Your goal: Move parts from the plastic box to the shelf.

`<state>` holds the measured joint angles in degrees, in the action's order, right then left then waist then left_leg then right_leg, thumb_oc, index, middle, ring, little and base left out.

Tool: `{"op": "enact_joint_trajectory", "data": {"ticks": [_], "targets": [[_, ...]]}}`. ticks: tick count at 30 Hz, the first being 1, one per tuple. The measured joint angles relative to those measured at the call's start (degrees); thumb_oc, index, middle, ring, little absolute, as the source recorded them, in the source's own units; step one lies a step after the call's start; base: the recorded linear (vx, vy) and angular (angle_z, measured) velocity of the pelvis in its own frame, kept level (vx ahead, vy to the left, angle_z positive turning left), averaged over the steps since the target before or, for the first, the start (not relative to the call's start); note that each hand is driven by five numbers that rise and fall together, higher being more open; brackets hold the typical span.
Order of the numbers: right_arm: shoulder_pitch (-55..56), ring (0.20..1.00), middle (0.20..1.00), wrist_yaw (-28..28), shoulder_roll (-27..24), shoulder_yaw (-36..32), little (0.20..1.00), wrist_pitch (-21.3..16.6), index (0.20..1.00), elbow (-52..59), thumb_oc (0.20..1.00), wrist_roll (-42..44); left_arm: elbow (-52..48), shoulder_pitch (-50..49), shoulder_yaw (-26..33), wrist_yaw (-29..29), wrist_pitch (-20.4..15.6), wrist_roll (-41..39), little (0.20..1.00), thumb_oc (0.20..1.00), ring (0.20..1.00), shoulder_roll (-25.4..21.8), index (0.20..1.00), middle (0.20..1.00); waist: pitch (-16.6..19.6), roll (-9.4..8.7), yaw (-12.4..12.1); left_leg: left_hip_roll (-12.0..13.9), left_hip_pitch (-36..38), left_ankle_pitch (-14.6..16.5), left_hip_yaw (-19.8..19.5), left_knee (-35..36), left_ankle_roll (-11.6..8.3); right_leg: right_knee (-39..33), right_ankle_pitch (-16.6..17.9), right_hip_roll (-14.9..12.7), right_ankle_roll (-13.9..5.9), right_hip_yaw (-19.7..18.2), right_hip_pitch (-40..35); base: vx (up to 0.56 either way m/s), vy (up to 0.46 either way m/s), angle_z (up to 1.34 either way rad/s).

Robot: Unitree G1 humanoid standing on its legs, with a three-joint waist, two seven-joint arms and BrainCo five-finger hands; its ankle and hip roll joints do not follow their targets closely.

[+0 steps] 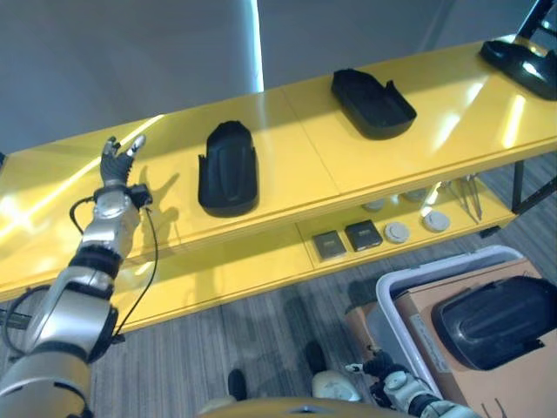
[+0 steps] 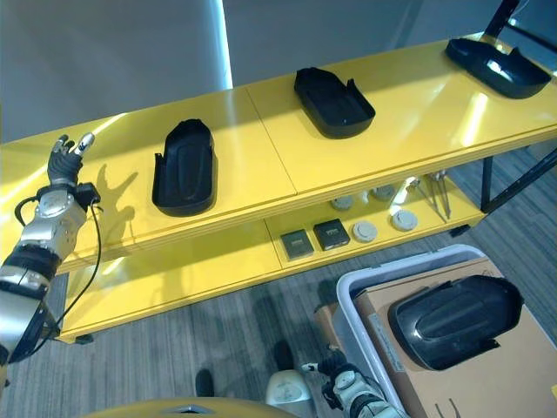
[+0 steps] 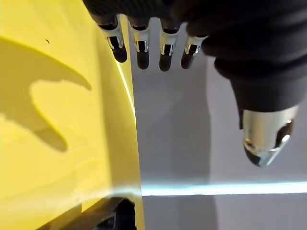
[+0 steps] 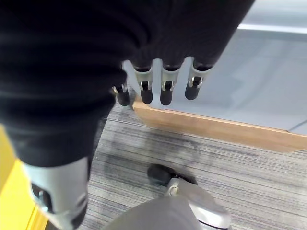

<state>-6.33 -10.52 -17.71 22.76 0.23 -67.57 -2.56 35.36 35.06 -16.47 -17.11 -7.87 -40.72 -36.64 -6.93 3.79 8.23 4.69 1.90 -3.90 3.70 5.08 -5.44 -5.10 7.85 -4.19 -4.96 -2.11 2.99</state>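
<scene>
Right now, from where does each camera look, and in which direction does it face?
Left eye view: from the head, down at the yellow shelf; left hand open over it.
Right eye view: same scene, plus black part in the plastic box.
Left wrist view: along open fingers, shelf edge.
Right wrist view: right hand open, above floor.
Both eye views share three black parts on the shelf.

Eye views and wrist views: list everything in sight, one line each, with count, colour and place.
shelf: one, yellow, two tiers.
parts on top tier: three, black, one left, one middle, one far right.
small square parts: two, dark, lower tier.
round discs: about four, pale, lower tier.
plastic box: one, white-rimmed, on the floor at lower right.
cardboard: brown, in the box.
part in box: one, black, on the cardboard.
left hand: open, empty, over the shelf's left end.
right hand: open, low by the box.
</scene>
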Motion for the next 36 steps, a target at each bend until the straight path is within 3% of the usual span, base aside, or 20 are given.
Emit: {"op": "enact_joint_trajectory", "data": {"ticks": [1,3,4,7,9,12,16,25,27,36], "targets": [[0.8,1.0,1.0,0.0,0.1,-0.3,1.0,0.1,1.0,0.1,1.0,0.0,-2.8,-2.4,0.0,0.3,-0.2,1.3,1.0,1.0,1.0,0.2,1.0,1.0,0.1,-0.25,-0.5,0.0,0.1,0.0,-0.4,0.0,0.0,0.0,-0.2,0.0,-0.05,0.2,-0.5,0.01,0.021,0.11],[3.8,1.0,1.0,0.2,0.5,-5.3,1.0,-0.2,1.0,4.0,1.0,0.0,-24.9,-19.8,8.9,0.4,-1.5,5.0,1.0,1.0,1.0,0.1,1.0,1.0,0.0,-0.57,0.1,0.1,0.9,0.6,-0.4,0.0,-0.47,0.2,-0.5,0.0,-0.08,0.5,-1.3,0.0,0.0,0.0],[6.9,1.0,1.0,0.1,1.4,-8.6,1.0,-1.1,1.0,3.4,1.0,0.3,-35.5,-32.3,9.4,3.4,-3.9,8.9,0.2,0.2,0.2,2.5,0.2,0.2,0.3,-0.72,-0.6,0.1,2.7,0.9,-0.4,0.0,-0.2,0.0,-1.0,0.2,-0.08,0.1,-3.0,0.03,0.011,0.04],[9.1,1.0,1.0,0.4,2.0,-9.5,1.0,-0.4,1.0,0.8,1.0,1.1,-35.6,-38.0,8.6,6.0,-3.5,10.4,0.2,0.2,0.2,5.8,0.2,0.2,0.6,-1.26,-3.5,0.0,2.7,1.4,-0.6,0.0,0.32,0.0,-2.3,0.0,-0.19,0.5,-3.0,0.02,0.001,0.1],[8.7,1.0,1.0,0.3,2.7,-9.9,1.0,-0.6,1.0,0.9,1.0,1.2,-36.2,-41.3,9.5,7.2,-3.4,10.7,0.2,0.2,0.2,7.6,0.2,0.2,0.6,-1.89,-3.6,-0.1,2.0,1.3,-0.6,0.0,0.44,0.0,-2.0,-0.1,-0.25,0.0,-2.4,-0.02,-0.006,-0.06],[8.2,1.0,1.0,-0.2,3.6,-9.4,1.0,-1.0,1.0,0.7,1.0,1.2,-37.6,-43.8,3.9,10.5,-3.2,10.7,0.2,0.2,0.2,14.5,0.2,0.2,1.2,-2.76,-3.3,-0.3,1.1,1.3,-0.4,0.0,0.45,0.0,-1.8,-0.3,-0.33,-0.4,-1.3,-0.05,-0.02,-0.06],[6.5,1.0,1.0,-0.7,3.7,-8.3,1.0,-2.6,1.0,0.7,1.0,2.3,-38.6,-41.8,-3.5,14.3,-3.0,12.9,0.2,0.2,0.2,11.9,0.2,0.2,1.0,-2.84,-2.1,-0.1,-1.0,0.4,0.8,0.0,0.71,0.0,-0.5,0.0,-0.43,-1.5,1.4,-0.04,-0.011,-0.14],[3.7,1.0,1.0,-1.5,3.2,-7.0,1.0,-3.8,1.0,1.3,1.0,2.5,-38.2,-25.3,-6.2,13.6,-3.5,15.0,0.2,0.2,0.2,13.3,0.2,0.2,-2.2,-1.45,0.4,0.1,-4.6,-0.5,3.0,0.0,0.59,0.0,1.1,0.6,-0.43,-3.6,6.4,-0.04,-0.016,-0.13],[3.8,1.0,1.0,-2.1,3.3,-6.7,1.0,-3.9,1.0,1.4,1.0,2.5,-38.2,-24.2,-6.2,13.1,-3.6,15.3,0.2,0.2,0.2,13.8,0.2,0.2,-2.4,-1.43,1.6,0.2,-5.2,-0.6,3.3,0.0,0.58,0.0,1.2,0.6,-0.42,-3.7,7.2,0.01,-0.019,-0.15],[3.4,1.0,1.0,-3.0,3.3,-6.0,1.0,-3.9,1.0,1.3,1.0,3.3,-32.4,-22.3,-6.0,7.2,-4.9,19.2,0.2,0.2,0.2,15.3,0.2,0.2,-3.9,-1.18,1.9,0.9,-6.1,-0.2,4.3,0.0,0.03,0.0,1.2,1.5,-0.44,-4.0,8.8,0.02,-0.016,-0.07]]}}
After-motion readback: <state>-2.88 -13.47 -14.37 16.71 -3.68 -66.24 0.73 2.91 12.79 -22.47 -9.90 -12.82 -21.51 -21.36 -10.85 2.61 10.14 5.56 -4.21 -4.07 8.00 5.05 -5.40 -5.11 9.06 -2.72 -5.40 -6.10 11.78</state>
